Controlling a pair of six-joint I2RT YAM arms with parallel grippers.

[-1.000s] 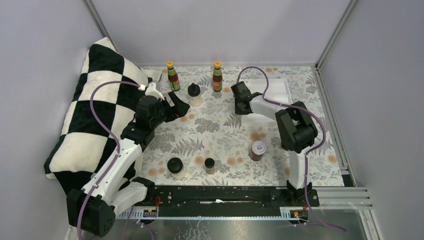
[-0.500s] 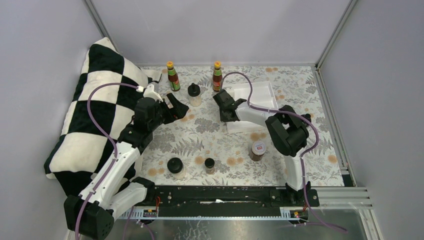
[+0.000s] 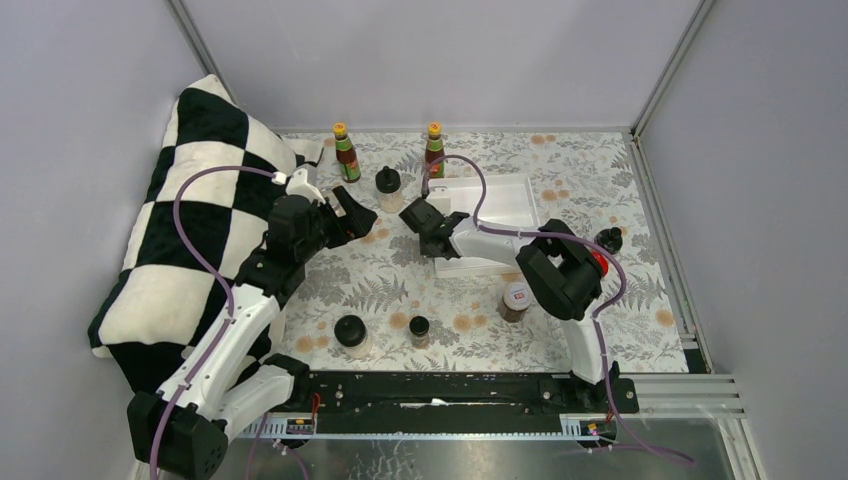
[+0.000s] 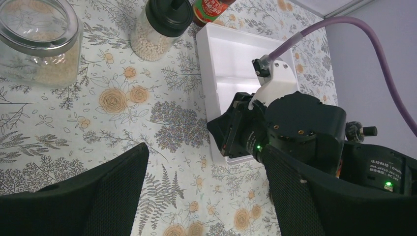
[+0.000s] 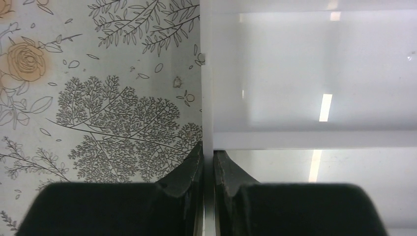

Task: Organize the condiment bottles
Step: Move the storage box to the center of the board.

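You see the checkered pillow [image 3: 190,220] at the left of the top view. The white tray [image 3: 500,192] lies at upper centre. Your right gripper [image 5: 208,153] is clenched on the tray's left wall. Your left gripper [image 3: 362,215] hovers left of it, fingers apart, holding nothing. Of the condiment bottles, the left tall bottle [image 3: 346,153] and the right tall bottle [image 3: 434,152] stand near the top, the black-lid jar [image 3: 389,189] below and between them. The red-lid jar [image 3: 516,300] stands at lower right of the tray.
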